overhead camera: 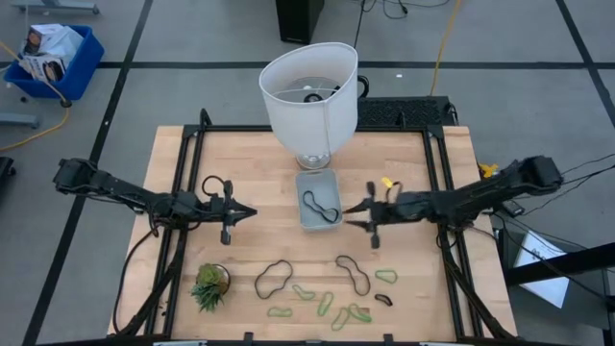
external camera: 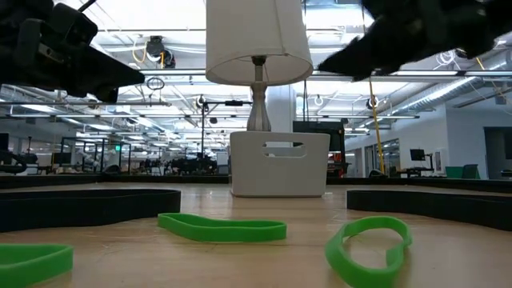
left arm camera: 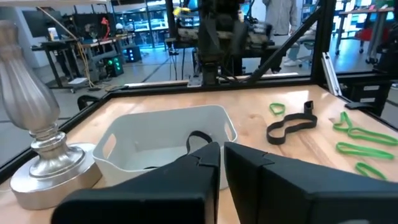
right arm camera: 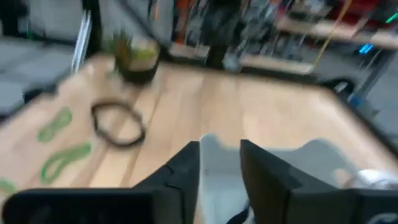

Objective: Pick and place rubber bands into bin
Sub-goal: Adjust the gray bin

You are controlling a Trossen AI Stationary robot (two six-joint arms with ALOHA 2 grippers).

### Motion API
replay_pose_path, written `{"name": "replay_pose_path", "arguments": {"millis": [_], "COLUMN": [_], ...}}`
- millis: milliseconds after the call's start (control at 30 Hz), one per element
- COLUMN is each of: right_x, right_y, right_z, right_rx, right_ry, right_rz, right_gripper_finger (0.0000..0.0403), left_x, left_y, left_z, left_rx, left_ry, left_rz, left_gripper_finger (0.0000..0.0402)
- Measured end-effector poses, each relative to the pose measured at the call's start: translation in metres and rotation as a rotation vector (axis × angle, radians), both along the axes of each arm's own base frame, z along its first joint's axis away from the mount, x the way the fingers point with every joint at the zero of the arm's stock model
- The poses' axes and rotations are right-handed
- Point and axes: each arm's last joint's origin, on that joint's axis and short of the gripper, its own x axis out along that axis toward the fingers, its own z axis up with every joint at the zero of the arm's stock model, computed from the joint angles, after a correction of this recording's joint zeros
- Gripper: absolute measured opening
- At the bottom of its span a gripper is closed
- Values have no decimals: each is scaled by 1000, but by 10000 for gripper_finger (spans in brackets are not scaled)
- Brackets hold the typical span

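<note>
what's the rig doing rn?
Two arms are clearing rubber bands off the table into the small bin in front of the lamp. One dark band already lies in the bin. The right tool sits at the bin's right edge, fingers apart and empty. The left tool waits left of the bin, nearly closed and empty. Several green bands and dark bands remain on the table near the little plant.

The bin [overhead camera: 318, 185] lies open from above (seemingly), lampshade [overhead camera: 308, 91] crowding its far end.
</note>
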Motion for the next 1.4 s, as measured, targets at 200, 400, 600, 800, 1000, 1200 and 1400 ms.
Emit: {"name": "replay_pose_path", "arguments": {"millis": [200,400,600,800,1000,1200,1400], "right_x": [38,50,52,53,52,55,58], "right_y": [9,20,24,18,17,18,12], "right_z": [1,2,-15,-18,-20,-29,-37], "right_rx": [-62,-73,-197,-185,-190,-202,-229], "right_ry": [154,235,343,364,389,413,434], "right_rz": [-4,48,-16,-52,-26,-21,-90], "right_gripper_finger": [171,206,217,209,208,207,207], "left_x": [0,-1,-1,0,0,0,0], "left_y": [0,-2,-2,-2,-2,-2,-2], "left_z": [-4,-5,-4,-4,-3,-3,-3], "left_rx": [-26,-35,-39,-52,-52,-56,-60], "left_ry": [37,49,43,37,36,36,33], "left_rz": [-3,-18,-19,-18,-17,-17,-17], "left_gripper_finger": [18,6,35,51,51,52,53]}}
